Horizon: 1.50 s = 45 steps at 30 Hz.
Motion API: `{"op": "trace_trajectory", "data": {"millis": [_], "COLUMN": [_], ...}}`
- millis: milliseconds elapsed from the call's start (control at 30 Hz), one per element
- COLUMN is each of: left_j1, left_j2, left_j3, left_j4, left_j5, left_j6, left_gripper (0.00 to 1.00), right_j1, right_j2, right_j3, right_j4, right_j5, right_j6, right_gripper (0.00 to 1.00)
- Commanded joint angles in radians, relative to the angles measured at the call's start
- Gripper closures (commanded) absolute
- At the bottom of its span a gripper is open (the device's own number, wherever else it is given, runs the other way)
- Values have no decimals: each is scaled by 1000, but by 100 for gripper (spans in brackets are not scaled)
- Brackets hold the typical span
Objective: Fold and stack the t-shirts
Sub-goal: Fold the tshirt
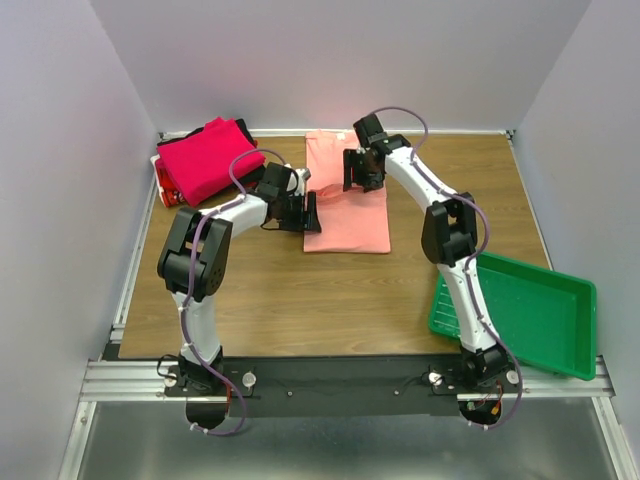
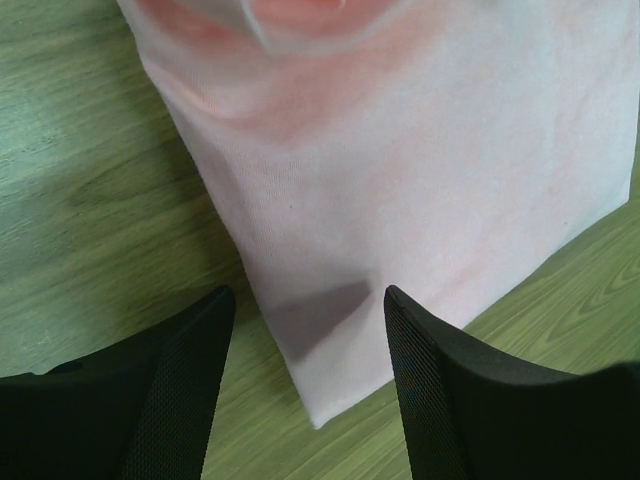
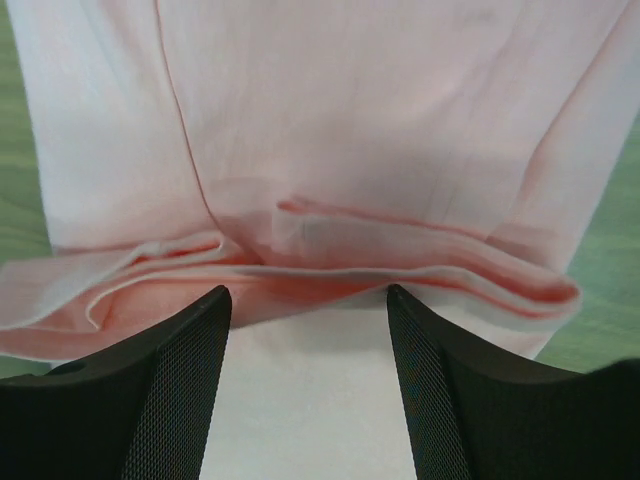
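Observation:
A salmon-pink t-shirt [image 1: 346, 195] lies folded into a long strip on the table, running from the back edge toward the middle. My left gripper [image 1: 311, 212] is open just above its near left corner [image 2: 325, 390], with nothing held. My right gripper [image 1: 362, 170] is open over the shirt's far part, above a bunched cross fold [image 3: 330, 260], with nothing held. A stack of folded shirts [image 1: 205, 158], magenta-red on top with black beneath, sits at the back left corner.
A green plastic tray [image 1: 545, 315] hangs over the table's near right edge. Grey walls enclose the table on three sides. Bare wood [image 1: 300, 300] lies between the shirt and the arm bases.

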Motion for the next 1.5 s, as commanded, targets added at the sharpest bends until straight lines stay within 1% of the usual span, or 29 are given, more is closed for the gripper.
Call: {"op": "trace_trajectory", "data": {"millis": [0,67,133,233,400,500,633,667,733,767,833,867,967,1000,1100,1233,1267,1467], "left_j1": [-15,-16,-18,-18,-19,-18,-18,-18,-16,-18,-18,-16,-16,-18,-18,-18,-18,-18], "left_j2": [11,3,-6,-14,-37,-61,-76,-78,-89,-92,-103,-106,-121,-123,-138,-155,-158,-152], "left_j3": [-48,-55,-61,-69,-77,-80,-81,-87,-95,-104,-118,-121,-143,-147,-169,-187,-193,-195], "left_j4": [-62,-62,-61,-59,-62,-64,-72,-75,-73,-73,-72,-72,-66,-64,-58,-43,-38,-24], "left_j5": [-39,-44,-47,-52,-62,-78,-73,-70,-70,-70,-66,-63,-52,-50,-44,-39,-38,-35], "left_j6": [23,21,20,18,13,7,0,0,-2,-2,-2,-3,-5,-5,-16,-26,-31,-40], "left_gripper": [30,30,30,30,30,29,30,30,30,31,31,32,33,34,34,34,36,40], "right_j1": [2,1,1,1,-1,-1,-1,-1,-1,-1,-1,-1,-2,-4,-1,-2,-2,-2], "right_j2": [60,60,40,-21,-125,-240,-355,-421,-484,-536,-584,-622,-671,-693,-714,-724,-724,-696], "right_j3": [145,185,184,132,6,-171,-369,-469,-575,-668,-747,-823,-920,-975,-1036,-1097,-1121,-1131], "right_j4": [13,24,50,90,93,96,124,134,163,171,188,190,217,225,268,318,331,366], "right_j5": [133,136,135,138,158,159,170,173,164,153,141,129,109,97,64,63,63,63], "right_j6": [32,43,52,52,48,61,83,88,100,104,118,123,137,140,144,152,152,149], "right_gripper": [29,29,28,26,24,24,24,24,24,24,25,25,27,29,33,36,37,41]}}
